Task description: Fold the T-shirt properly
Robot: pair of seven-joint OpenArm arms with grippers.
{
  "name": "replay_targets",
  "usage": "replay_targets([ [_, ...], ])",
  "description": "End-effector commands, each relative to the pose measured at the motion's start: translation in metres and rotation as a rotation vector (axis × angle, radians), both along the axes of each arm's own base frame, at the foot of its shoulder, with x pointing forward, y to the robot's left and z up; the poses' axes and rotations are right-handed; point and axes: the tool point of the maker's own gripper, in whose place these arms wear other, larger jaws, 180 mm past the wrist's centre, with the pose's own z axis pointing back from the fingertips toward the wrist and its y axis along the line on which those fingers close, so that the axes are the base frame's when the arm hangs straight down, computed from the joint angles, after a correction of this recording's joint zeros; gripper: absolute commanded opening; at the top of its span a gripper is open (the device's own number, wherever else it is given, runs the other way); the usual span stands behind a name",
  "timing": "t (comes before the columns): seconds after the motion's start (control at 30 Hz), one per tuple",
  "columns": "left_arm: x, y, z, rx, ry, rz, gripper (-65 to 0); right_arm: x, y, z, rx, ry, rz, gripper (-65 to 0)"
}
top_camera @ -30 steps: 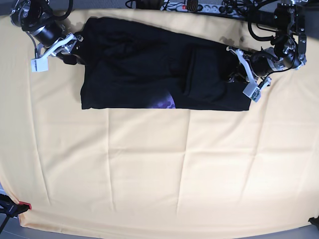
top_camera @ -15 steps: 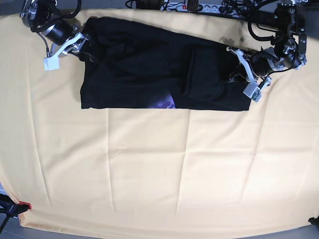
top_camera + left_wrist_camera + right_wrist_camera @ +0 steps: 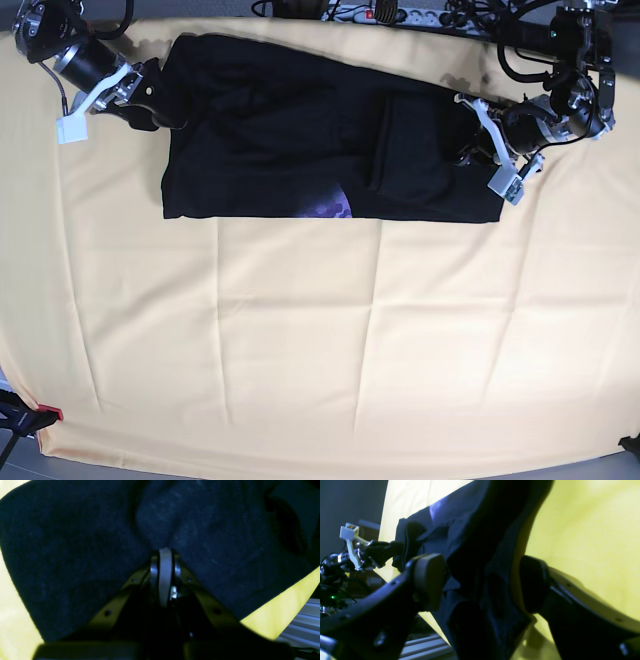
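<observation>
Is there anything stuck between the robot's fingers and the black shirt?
Nothing visible. The left gripper is shut right on the T-shirt. The right gripper is open, and only shirt cloth hangs between its fingers.

Black T-shirt (image 3: 300, 140) — folded, flat

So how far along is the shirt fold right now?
Partly done: the T-shirt lies as a long band, one fold made. In hand: the left gripper is shut on one end; the right gripper is open around the other. The crosswise fold at the right gripper's end is left.
</observation>
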Motion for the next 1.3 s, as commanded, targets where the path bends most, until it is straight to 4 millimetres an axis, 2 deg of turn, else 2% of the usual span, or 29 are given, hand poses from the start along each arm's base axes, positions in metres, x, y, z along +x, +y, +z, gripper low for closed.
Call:
replay_targets([
  [0.0, 0.004, 0.005, 0.005, 0.018, -0.018, 0.001, -65.0, 0.004, 0.000, 0.012, 0.016, -0.052, 0.003, -15.1],
  [0.23, 0.004, 0.005, 0.005, 0.018, -0.016, 0.000, -65.0, 0.004, 0.000, 0.008, 0.017, -0.027, -0.011, -15.1],
  [0.57, 0.004, 0.005, 0.004, 0.020, -0.014, 0.000, -65.0, 0.007, -0.012, -0.024, 0.076, 0.075, -0.109, -15.1],
  [0.73, 0.004, 0.005, 0.004, 0.019, -0.014, 0.000, -65.0, 0.003, 0.018, -0.029, 0.158, 0.084, -0.031, -15.1],
  [0.83, 0.004, 0.005, 0.004, 0.019, -0.014, 0.000, -65.0, -0.001, 0.044, -0.027, 0.197, 0.074, 0.061, -15.2],
  [0.93, 0.004, 0.006, 0.004, 0.020, -0.014, 0.000, -65.0, -0.002, 0.060, -0.024, 0.222, 0.062, 0.113, -15.2],
  [1.03, 0.004, 0.005, 0.004, 0.020, -0.014, 0.000, -65.0, 0.002, 0.068, -0.021, 0.227, 0.041, 0.144, -15.2],
  [1.2, 0.004, 0.005, 0.004, 0.019, -0.014, 0.000, -65.0, 0.013, 0.067, -0.020, 0.198, 0.017, 0.153, -15.4],
  [1.27, 0.004, 0.005, 0.004, 0.019, -0.015, 0.000, -65.0, 0.017, 0.065, -0.022, 0.163, 0.014, 0.162, -17.6],
])
